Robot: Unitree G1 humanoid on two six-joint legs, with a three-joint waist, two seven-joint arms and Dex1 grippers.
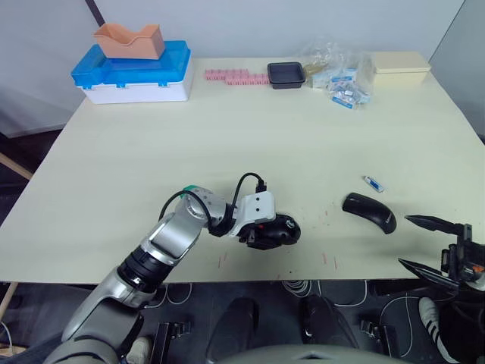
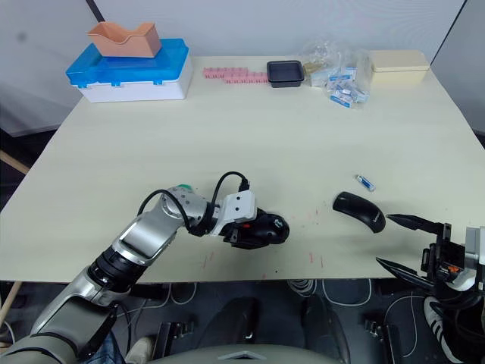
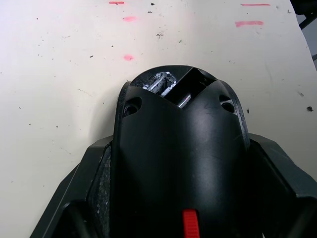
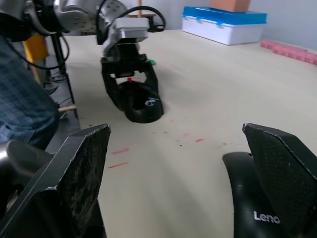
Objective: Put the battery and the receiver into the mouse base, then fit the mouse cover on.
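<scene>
Black mouse base (image 1: 279, 230) sits clamped within the left pincer (image 1: 267, 233).

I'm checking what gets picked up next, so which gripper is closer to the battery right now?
Right. The right gripper hangs open at the table's near edge, just past the mouse cover from the battery. The left gripper is farther off, clamped on the mouse base.
</scene>
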